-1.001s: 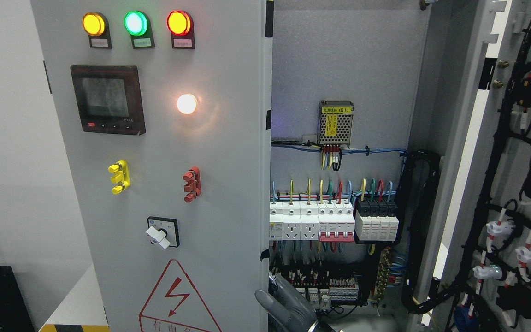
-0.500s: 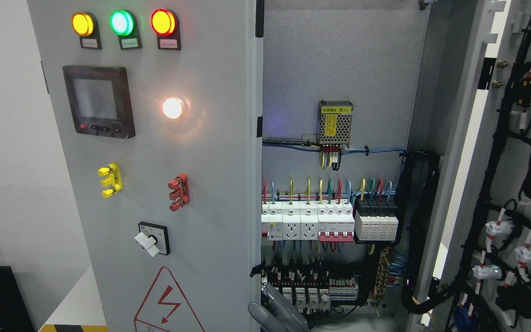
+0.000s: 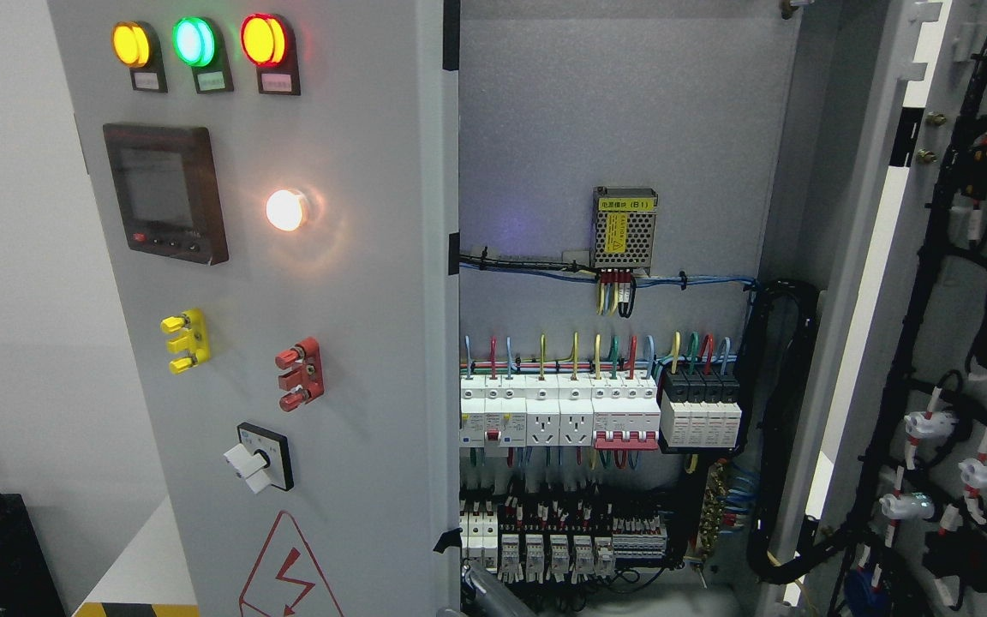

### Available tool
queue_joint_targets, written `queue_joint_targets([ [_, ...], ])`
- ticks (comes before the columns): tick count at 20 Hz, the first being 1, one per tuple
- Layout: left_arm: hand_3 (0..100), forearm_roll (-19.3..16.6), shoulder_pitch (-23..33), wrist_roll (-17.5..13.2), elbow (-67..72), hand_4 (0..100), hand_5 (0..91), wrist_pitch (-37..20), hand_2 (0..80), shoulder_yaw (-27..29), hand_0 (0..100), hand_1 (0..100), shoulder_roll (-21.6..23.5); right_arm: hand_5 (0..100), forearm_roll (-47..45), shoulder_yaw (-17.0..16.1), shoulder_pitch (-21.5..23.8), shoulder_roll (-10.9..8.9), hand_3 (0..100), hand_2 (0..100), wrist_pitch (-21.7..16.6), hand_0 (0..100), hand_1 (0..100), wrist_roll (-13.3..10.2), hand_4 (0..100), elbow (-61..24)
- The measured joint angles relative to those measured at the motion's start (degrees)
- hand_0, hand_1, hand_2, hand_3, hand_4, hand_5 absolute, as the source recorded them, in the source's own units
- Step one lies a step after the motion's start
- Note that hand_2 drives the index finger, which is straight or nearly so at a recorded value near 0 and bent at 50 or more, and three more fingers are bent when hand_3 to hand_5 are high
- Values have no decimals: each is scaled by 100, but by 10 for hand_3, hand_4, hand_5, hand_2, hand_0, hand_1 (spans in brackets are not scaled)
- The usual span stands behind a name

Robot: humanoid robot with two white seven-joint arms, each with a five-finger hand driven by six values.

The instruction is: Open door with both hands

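Two doors [image 3: 314,343] open, breakers [image 3: 558,416] exposed — wiring [image 3: 930,257] right

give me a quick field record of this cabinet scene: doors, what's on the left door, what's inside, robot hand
left door: partly open, edge toward the camera
right door: swung wide open, wiring on its inner face
indicator lamps: yellow, green, red, all lit
white lamp: lit
meter display: dark screen
rotary switch: white knob
interior: power supply above a row of breakers
hand: only a grey part at the bottom edge by the left door; side unclear
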Motion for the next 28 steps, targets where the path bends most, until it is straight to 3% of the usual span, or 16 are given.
queue_joint_targets([
  [28, 0, -2, 0, -1, 0, 0, 0, 0, 0, 0, 120, 389, 1, 0, -238, 1066, 48, -8, 0, 0, -3, 120, 389, 2, 0, -585],
])
